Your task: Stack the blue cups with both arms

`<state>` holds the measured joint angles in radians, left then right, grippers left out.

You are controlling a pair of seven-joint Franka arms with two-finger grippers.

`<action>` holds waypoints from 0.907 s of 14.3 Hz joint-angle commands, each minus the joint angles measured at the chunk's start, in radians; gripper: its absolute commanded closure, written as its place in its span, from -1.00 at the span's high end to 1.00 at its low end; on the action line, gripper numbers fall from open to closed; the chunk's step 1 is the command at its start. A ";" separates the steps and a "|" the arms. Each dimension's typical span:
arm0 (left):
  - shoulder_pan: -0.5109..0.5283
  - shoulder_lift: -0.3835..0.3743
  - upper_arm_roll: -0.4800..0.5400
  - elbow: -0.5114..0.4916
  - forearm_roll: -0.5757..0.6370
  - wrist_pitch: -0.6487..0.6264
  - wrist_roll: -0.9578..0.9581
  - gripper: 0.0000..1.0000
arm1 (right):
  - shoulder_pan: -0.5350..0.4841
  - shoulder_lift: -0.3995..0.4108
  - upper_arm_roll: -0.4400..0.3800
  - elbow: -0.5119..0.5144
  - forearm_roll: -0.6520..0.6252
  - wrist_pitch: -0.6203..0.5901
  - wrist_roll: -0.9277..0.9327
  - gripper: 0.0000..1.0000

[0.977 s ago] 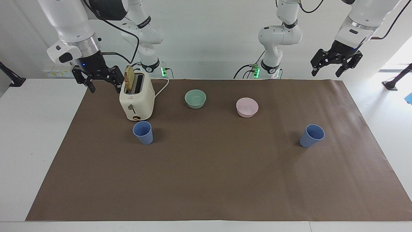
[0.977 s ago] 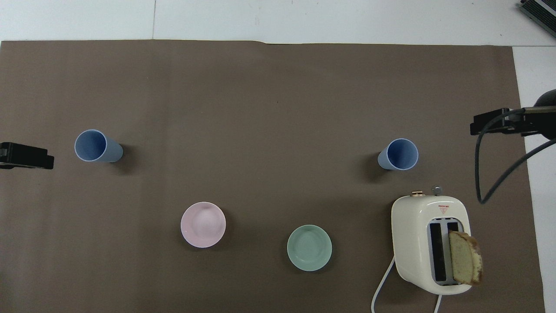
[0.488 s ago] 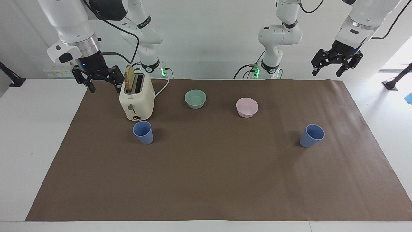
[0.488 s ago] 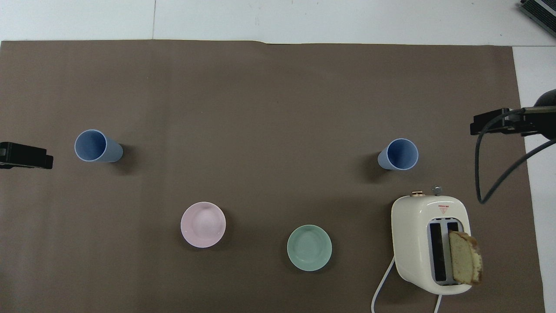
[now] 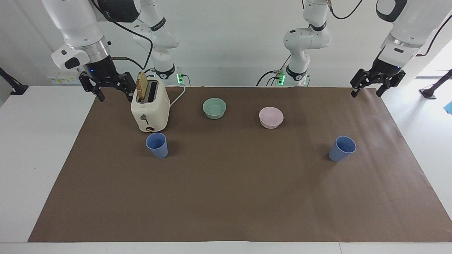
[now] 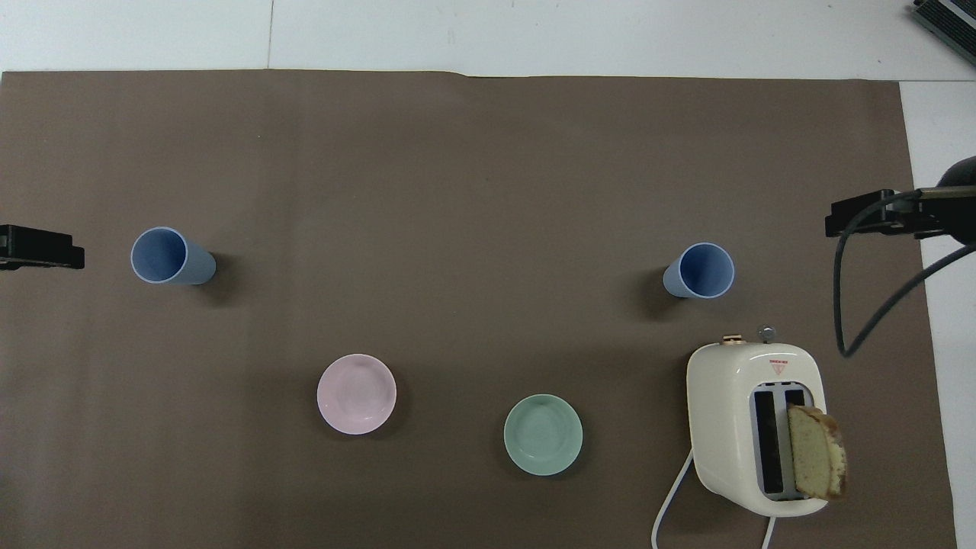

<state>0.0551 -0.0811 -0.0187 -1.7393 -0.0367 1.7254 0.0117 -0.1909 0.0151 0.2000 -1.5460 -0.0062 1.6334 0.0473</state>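
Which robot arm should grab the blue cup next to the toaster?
The right arm, probably. Its hand hangs open over that end of the table, by the toaster and that blue cup. The left hand hangs at the other end.

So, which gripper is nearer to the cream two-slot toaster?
The right gripper: it hangs open right beside the cream two-slot toaster. The left gripper hangs open over the brown paper mat's corner, at the left arm's end.
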 commanded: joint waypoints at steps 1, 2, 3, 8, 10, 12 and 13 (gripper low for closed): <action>0.048 0.035 -0.007 -0.101 -0.009 0.142 0.002 1.00 | -0.012 -0.015 0.006 -0.014 -0.003 -0.004 -0.017 1.00; 0.072 0.043 -0.007 -0.132 -0.009 0.195 -0.006 1.00 | -0.012 -0.015 0.006 -0.014 -0.003 -0.004 -0.017 1.00; 0.086 0.069 -0.007 -0.146 -0.009 0.238 -0.007 1.00 | -0.010 -0.015 0.006 -0.014 -0.003 -0.004 -0.017 1.00; 0.118 0.175 -0.007 -0.199 -0.063 0.370 -0.013 1.00 | -0.010 -0.015 0.006 -0.014 -0.003 -0.004 -0.017 1.00; 0.120 0.176 -0.007 -0.284 -0.086 0.483 -0.024 1.00 | -0.010 -0.017 0.006 -0.014 -0.003 -0.004 -0.017 1.00; 0.118 0.181 -0.007 -0.302 -0.088 0.520 -0.029 1.00 | -0.012 -0.015 0.006 -0.014 -0.003 -0.004 -0.017 1.00; 0.120 0.181 -0.007 -0.305 -0.088 0.520 -0.029 1.00 | -0.012 -0.015 0.006 -0.014 -0.003 -0.004 -0.017 1.00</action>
<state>0.1636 0.1234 -0.0179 -2.0108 -0.1097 2.2139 -0.0059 -0.1909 0.0151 0.2000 -1.5460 -0.0062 1.6334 0.0473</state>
